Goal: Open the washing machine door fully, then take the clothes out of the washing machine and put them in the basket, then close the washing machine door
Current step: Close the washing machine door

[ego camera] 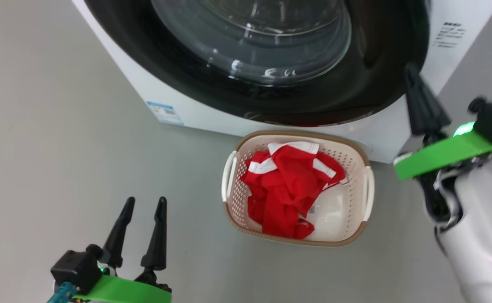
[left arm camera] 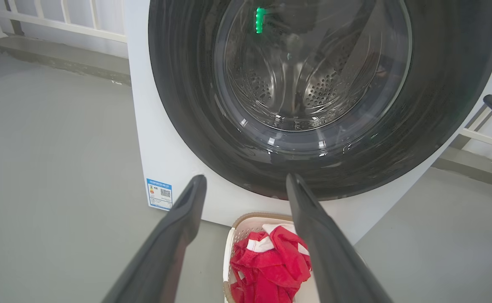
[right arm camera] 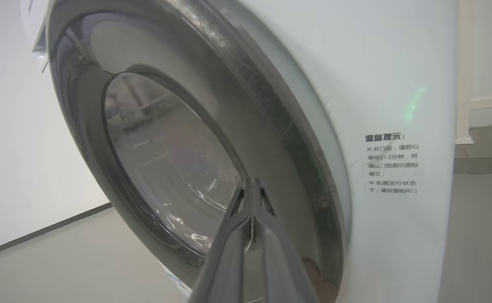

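Washing machine door (ego camera: pixel 254 38) shut, its wide black rim flush with the white front of the washing machine (ego camera: pixel 195 105); in the left wrist view, bare perforated steel drum (left arm camera: pixel 322 88) behind its glass. On the grey floor (ego camera: pixel 60 147), just before the machine's bottom front edge and below the door, the basket (ego camera: pixel 353 168), upright, long side toward the machine. Inside it the clothes (ego camera: pixel 288 189), a crumpled red heap with white trim bands, piled toward its left half, bare cream bottom at its right. Same clothes (left arm camera: pixel 271 265) low in the left wrist view, inside the basket (left arm camera: pixel 239 229).

Left gripper (ego camera: pixel 145 202) above the floor well to the left of the basket, fingers spread wide, nothing between them; in the left wrist view the same gripper (left arm camera: pixel 246 179) likewise spread, aimed at the foot of the door. Right gripper (ego camera: pixel 414 73) raised at the door's right side, fingers pressed together, nothing pinched; in the right wrist view this gripper (right arm camera: pixel 251 185) with joined tips over the black rim of the door (right arm camera: pixel 166 160), touching or not impossible to tell. Small blue label (ego camera: pixel 166 112) at the lower left of the machine's front, printed text (right arm camera: pixel 391 164) on the white panel right of the door
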